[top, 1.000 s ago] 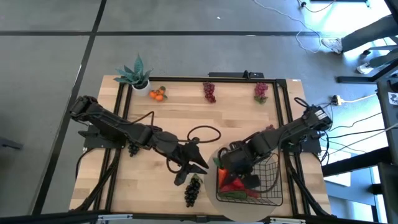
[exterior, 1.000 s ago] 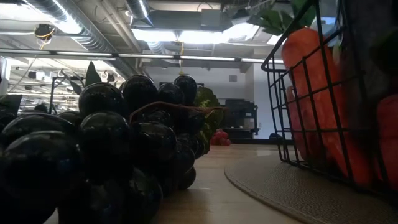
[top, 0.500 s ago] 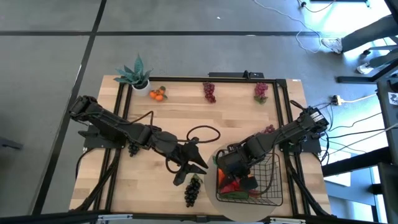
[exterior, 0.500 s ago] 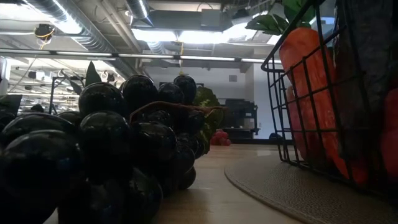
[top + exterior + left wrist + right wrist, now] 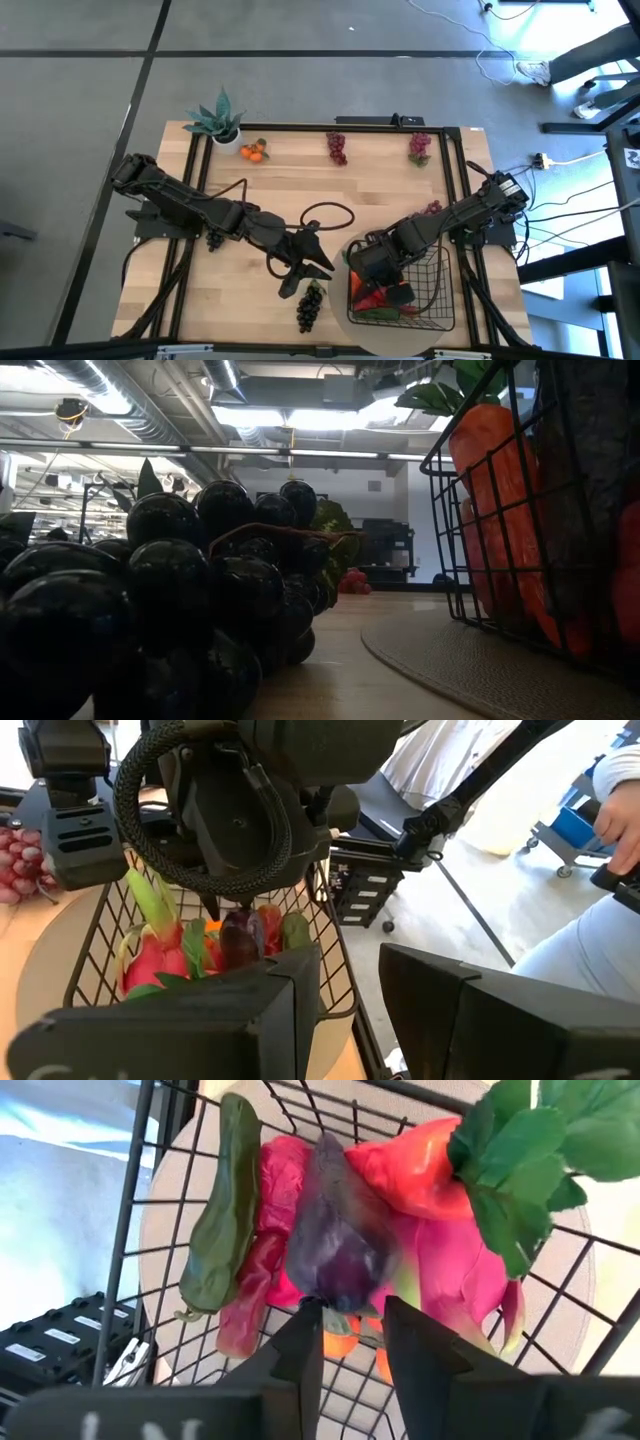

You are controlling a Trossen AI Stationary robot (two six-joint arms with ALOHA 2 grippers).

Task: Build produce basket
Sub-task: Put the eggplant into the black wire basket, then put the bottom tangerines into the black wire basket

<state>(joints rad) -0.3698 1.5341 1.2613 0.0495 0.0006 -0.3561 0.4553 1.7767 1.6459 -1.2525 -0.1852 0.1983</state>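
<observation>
Our right gripper (image 5: 350, 1342), fingers spread, hangs over the basket (image 5: 432, 290), releasing the eggplant (image 5: 335, 1240) onto the produce; left gripper's (image 5: 312, 262) state unclear.

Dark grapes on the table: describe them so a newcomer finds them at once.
Start at the basket on its round mat near the table's front edge. Just left of the mat lies the dark grapes bunch, below the left gripper. It is nearly black; the other bunches are reddish, except a dark one partly under the left arm, near its base.
</observation>
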